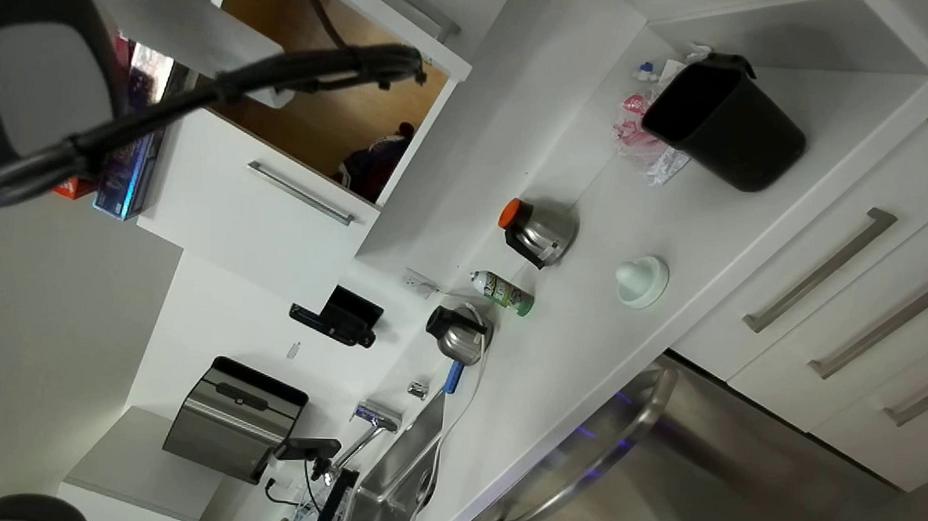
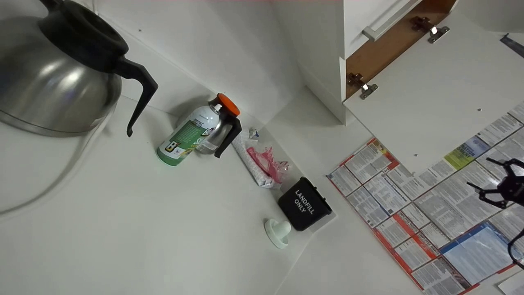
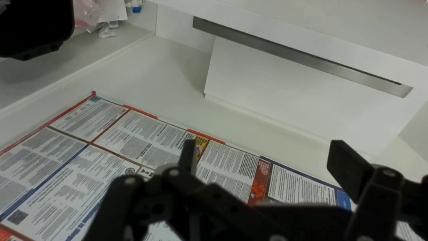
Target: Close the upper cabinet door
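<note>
The upper cabinet door (image 2: 442, 90) is a plain flat white panel in an exterior view. It stands open, its inner face showing, on two metal hinges at the edge of the brown wood-lined compartment (image 2: 387, 45). The compartment (image 1: 345, 122) also shows open in an exterior view, partly covered by the arm and its black cable. My gripper (image 2: 477, 171) shows at the right edge of an exterior view, close to the door's lower corner in the picture; I cannot tell its depth. In the wrist view the gripper (image 3: 264, 155) is open with nothing between its fingers. There I cannot pick out the door for sure.
White fronts with bar handles (image 1: 302, 195) adjoin the compartment; one bar handle (image 3: 301, 60) shows in the wrist view. Posters (image 2: 409, 221) cover the wall near the gripper. A black bin (image 2: 305, 205), a spray can (image 2: 188, 135) and steel jugs (image 1: 543, 233) stand on the counter.
</note>
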You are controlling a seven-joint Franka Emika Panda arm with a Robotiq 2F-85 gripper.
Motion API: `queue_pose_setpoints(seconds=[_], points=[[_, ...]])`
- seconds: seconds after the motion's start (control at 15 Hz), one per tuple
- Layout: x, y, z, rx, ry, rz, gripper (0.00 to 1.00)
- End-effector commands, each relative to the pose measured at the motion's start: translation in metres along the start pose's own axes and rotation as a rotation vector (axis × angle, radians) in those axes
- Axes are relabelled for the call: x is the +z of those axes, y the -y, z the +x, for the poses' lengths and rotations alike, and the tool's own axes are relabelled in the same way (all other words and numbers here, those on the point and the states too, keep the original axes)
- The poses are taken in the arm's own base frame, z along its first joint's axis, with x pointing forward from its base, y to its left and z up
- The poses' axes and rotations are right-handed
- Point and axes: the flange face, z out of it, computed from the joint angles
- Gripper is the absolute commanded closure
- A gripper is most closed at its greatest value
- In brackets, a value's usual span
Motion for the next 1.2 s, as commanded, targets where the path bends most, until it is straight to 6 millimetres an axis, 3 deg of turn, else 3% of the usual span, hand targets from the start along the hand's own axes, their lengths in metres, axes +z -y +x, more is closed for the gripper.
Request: queue_pose_setpoints(seconds=[0.0, 0.33, 0.6, 0.67, 0.73, 1.13], points=[[0.031, 0.006, 0.017, 0.056, 0.049, -0.032, 0.00], [0.061, -0.002, 0.024, 0.137, 0.216, -0.001, 0.00], [0.077, -0.014, 0.042, 0.159, 0.250, 0.045, 0.00], [0.080, -0.017, 0.047, 0.170, 0.252, 0.044, 0.25], [0.083, -0.021, 0.051, 0.175, 0.248, 0.040, 0.26], [0.105, -0.029, 0.062, 0.268, 0.312, 0.032, 0.73]])
